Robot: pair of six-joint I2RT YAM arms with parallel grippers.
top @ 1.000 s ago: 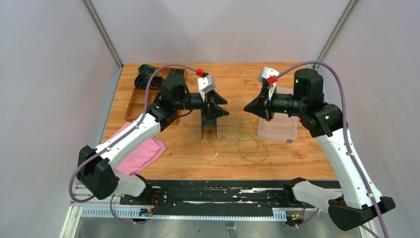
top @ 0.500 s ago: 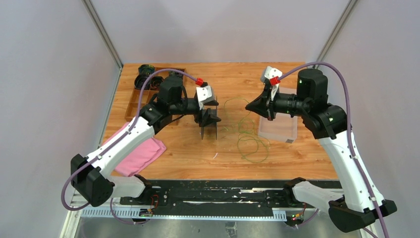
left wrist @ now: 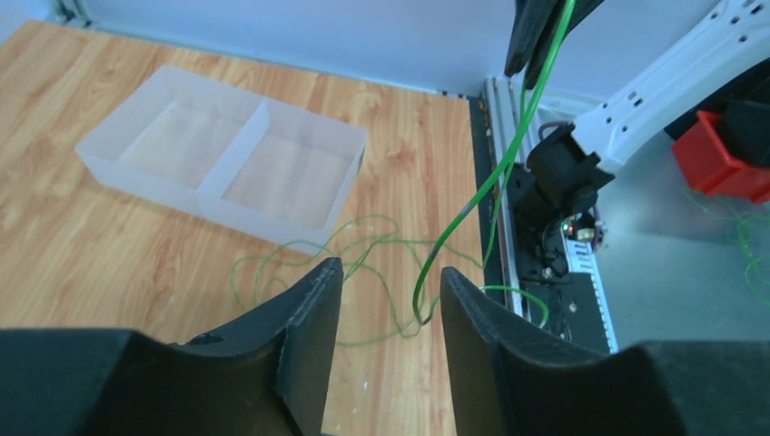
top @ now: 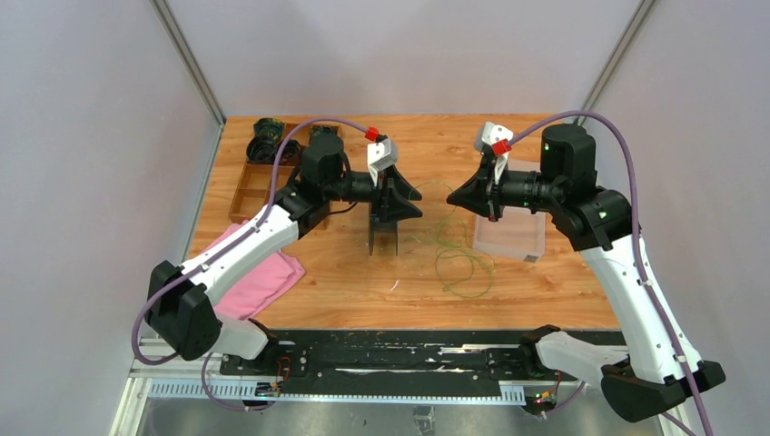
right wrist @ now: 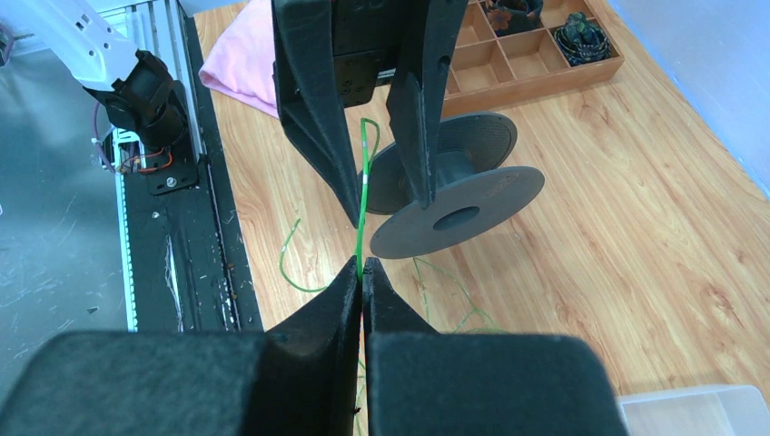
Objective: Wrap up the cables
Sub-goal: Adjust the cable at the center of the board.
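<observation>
Now: right end effector (right wrist: 362, 268) pinched shut on green cable (right wrist: 363, 195). Strand runs leftward, passing between parted fingers of left end effector (left wrist: 390, 272), ungripped. Slack loops lie on surface (top: 345, 291).

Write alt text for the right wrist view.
The right gripper is shut on a thin green cable, which rises between the open fingers of the left gripper. Behind them, a black spool sits on the wooden table.

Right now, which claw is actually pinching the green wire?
The right gripper: its jaws are shut on the green wire, while the left gripper stands open.
</observation>
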